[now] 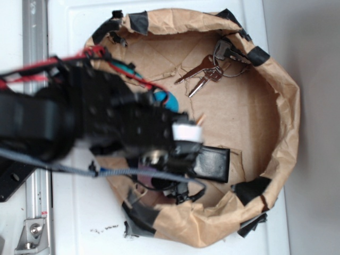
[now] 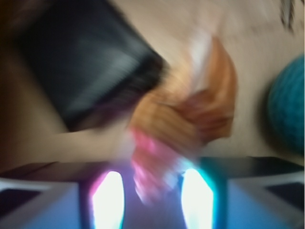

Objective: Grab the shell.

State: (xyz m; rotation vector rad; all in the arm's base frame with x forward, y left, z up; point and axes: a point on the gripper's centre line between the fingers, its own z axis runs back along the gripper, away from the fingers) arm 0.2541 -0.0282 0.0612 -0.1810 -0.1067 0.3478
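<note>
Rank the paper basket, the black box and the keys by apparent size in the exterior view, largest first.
1. Paper basket, by far the largest.
2. Keys and black box: these look close; the keys spread wider, and the arm hides part of the box, so no firm order.

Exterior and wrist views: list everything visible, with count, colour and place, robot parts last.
Brown paper basin with black tape patches: one, on the white surface.
Silver keys on a ring: one bunch, upper basin floor.
Black rectangular block: one, lower basin floor, beside the arm.
Teal ball: one, right edge of wrist view; mostly hidden under the arm in exterior view.
Orange-tan spiral shell: one, blurred, just ahead of the tool.
Black robot arm: one, reaching in from the left.
Tool: one, blurred; open or shut unclear.
</note>
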